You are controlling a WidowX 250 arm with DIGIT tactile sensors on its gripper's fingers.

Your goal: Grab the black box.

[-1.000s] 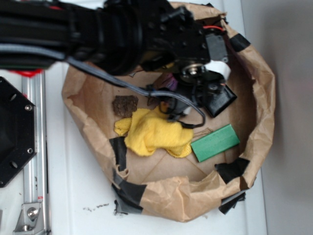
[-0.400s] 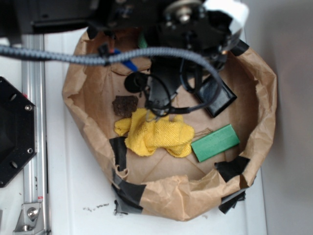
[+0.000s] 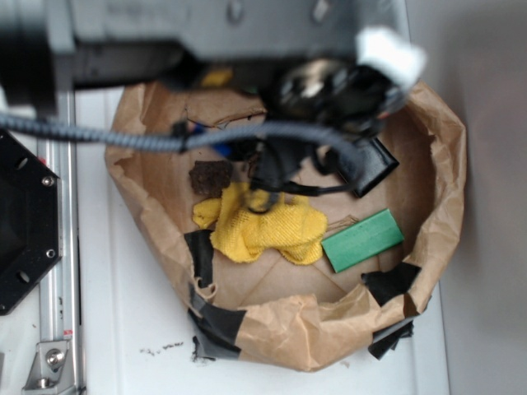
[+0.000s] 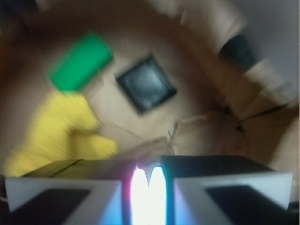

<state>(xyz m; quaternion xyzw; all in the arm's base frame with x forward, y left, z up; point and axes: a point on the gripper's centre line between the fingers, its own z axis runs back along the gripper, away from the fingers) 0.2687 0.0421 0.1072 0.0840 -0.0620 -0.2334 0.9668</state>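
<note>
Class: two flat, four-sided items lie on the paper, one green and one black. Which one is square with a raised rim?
The black box: square, glossy, rimmed. The green block is a longer, plain rectangle lying beside the yellow cloth.

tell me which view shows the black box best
The wrist view: the black box lies whole and unobstructed, though blurred. In the exterior view the arm's cable and wrist cover part of it.

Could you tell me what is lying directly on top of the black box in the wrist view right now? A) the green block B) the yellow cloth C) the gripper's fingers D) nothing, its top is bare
D: in the wrist view the black box lies alone on the brown paper, its whole top showing, apart from the green block and the yellow cloth, with the gripper not touching it.
</note>
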